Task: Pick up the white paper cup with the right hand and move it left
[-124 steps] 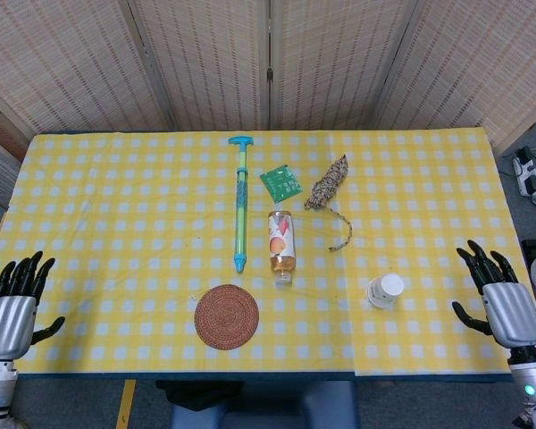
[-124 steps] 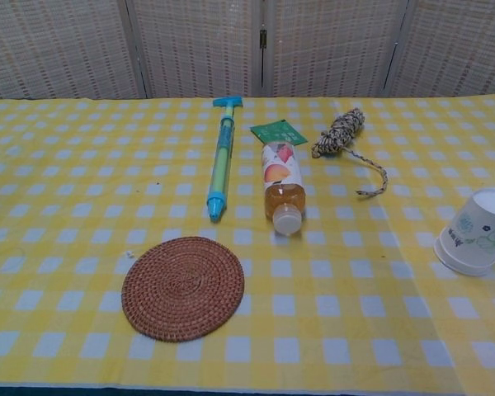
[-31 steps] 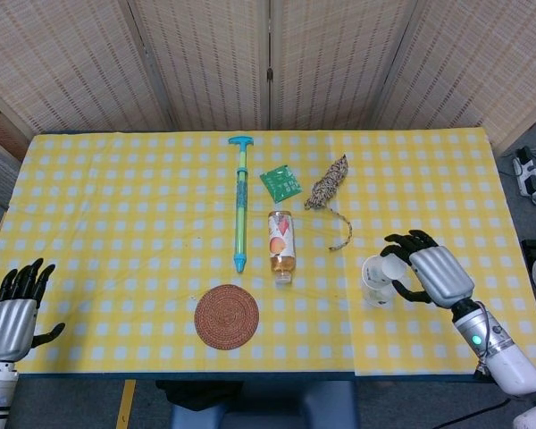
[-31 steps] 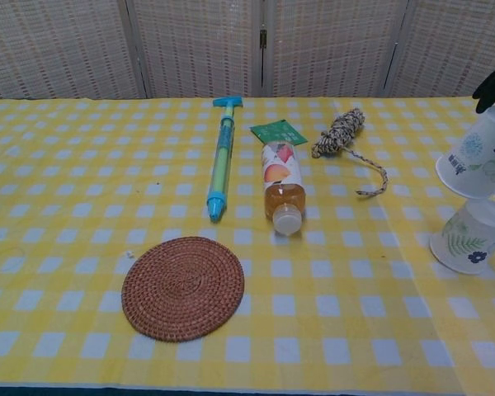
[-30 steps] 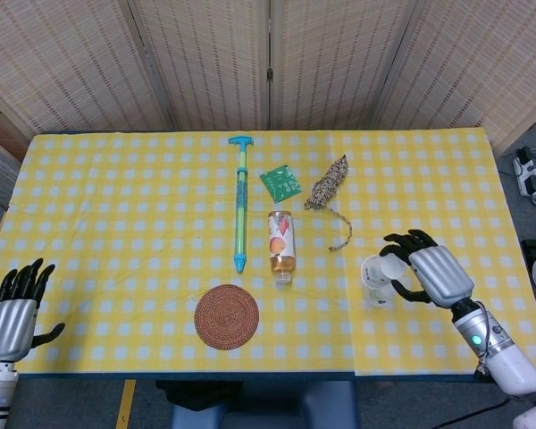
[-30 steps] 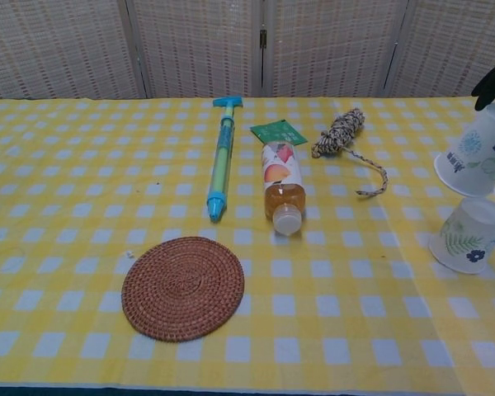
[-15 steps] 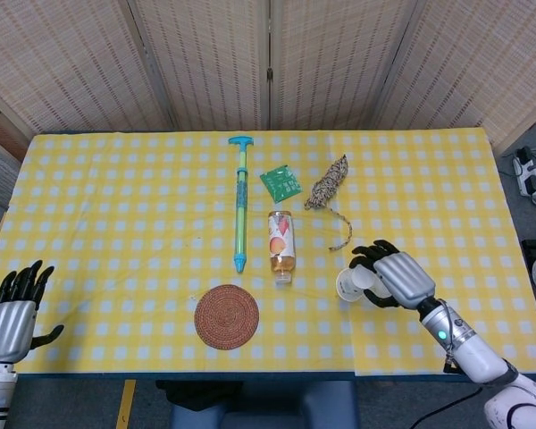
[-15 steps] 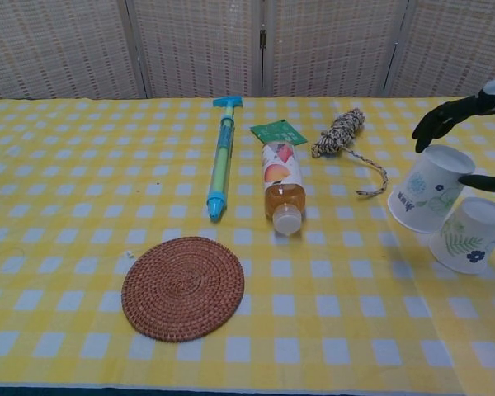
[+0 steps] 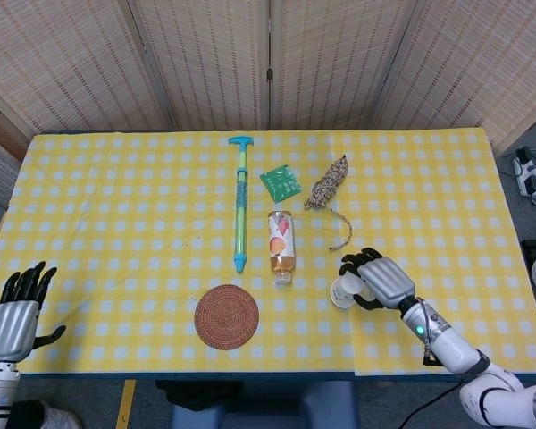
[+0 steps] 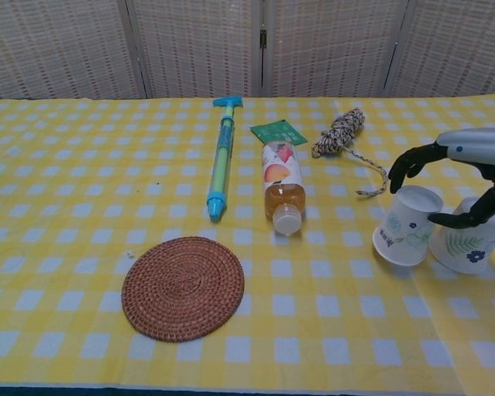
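Observation:
My right hand (image 9: 381, 280) grips a white paper cup (image 9: 343, 290) with a green print, just right of the table's middle near the front edge. In the chest view the cup (image 10: 403, 224) is mouth-down and tilted, low at the cloth, with the right hand (image 10: 455, 177) curved over it from above and from the right. A second printed cup (image 10: 472, 241) stands mouth-down right beside it; the head view hides it under the hand. At the front left corner, off the table, my left hand (image 9: 14, 313) holds nothing, its fingers apart.
On the yellow checked cloth (image 9: 116, 223) lie a juice bottle (image 9: 281, 246), a round woven coaster (image 9: 226, 315), a blue-green water pump (image 9: 240, 214), a green packet (image 9: 280, 182) and a coiled rope (image 9: 329, 186). The bottle is the cup's nearest neighbour on the left.
My right hand reached in, lifted one cup off the other, then carried it left and down to the cloth. The second cup stayed in place; the left hand barely moved.

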{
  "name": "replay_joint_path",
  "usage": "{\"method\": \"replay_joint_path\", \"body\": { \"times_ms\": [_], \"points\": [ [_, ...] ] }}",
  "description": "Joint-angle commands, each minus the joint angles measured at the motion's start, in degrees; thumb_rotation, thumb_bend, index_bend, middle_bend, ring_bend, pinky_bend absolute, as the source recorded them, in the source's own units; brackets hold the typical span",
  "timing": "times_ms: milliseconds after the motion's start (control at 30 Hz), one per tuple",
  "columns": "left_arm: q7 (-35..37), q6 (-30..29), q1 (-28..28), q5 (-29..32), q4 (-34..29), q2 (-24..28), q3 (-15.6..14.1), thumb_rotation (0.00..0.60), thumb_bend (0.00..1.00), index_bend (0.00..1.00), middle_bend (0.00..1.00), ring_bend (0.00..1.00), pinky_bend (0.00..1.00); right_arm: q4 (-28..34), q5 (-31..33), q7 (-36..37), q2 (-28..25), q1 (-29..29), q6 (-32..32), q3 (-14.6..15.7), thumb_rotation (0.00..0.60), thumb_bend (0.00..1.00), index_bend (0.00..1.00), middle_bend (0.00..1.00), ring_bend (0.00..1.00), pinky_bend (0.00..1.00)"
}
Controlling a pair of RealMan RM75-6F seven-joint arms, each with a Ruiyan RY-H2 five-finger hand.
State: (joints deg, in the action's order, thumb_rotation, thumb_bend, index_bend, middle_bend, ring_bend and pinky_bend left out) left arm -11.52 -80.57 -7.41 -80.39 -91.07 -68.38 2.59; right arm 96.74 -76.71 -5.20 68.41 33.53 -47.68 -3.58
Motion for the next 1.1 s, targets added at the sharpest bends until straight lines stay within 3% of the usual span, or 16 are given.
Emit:
{"method": "replay_joint_path", "body": {
  "times_ms": [33,467,600,800,967,1100],
  "points": [
    [0.09,0.1,-0.02,0.07,0.18,-0.12,-0.01,0.6,0.22,0.03,0.0,0.0,0.0,-0.34,0.52,-0.41,0.36,0.19,0.25,0.21,0.6,0.45,0.43,0.21,0.19,0.11],
    [0.32,0.72,-0.26,0.07,0.82,-0.8,-0.21,0.6,0.22,0.03,0.0,0.0,0.0,-1.4,1.72,-2.64,1.43,0.54,0.01,1.1,0.6,0.44,0.42,0.21,0.18,0.11],
    [0.29,0.81,-0.31,0.17,0.89,-0.91,-0.18,0.6,0.22,0.03,0.0,0.0,0.0,-1.49,1.68,-3.03,1.41,0.48,-0.33,1.36,0.6,0.45,0.34,0.18,0.15,0.11],
    [0.24,1.0,-0.38,0.43,1.0,-1.1,-0.13,0.6,0.22,0.03,0.0,0.0,0.0,-0.67,0.48,-2.19,0.33,-0.3,-1.54,2.09,0.6,0.45,0.11,0.11,0.1,0.1],
    [0.04,1.32,-0.52,0.71,1.03,-1.13,-0.05,0.6,0.22,0.03,0.0,0.0,0.0,0.07,-0.64,-0.95,-1.08,-1.75,-4.37,2.15,0.6,0.44,0.06,0.08,0.11,0.09],
    [-0.2,1.27,-0.83,0.68,0.87,-1.21,0.28,0.6,0.22,0.03,0.0,0.0,0.0,0.95,-1.48,2.38,-3.62,-5.74,-12.09,1.22,0.6,0.45,0.05,0.08,0.12,0.09]
  ]
}}
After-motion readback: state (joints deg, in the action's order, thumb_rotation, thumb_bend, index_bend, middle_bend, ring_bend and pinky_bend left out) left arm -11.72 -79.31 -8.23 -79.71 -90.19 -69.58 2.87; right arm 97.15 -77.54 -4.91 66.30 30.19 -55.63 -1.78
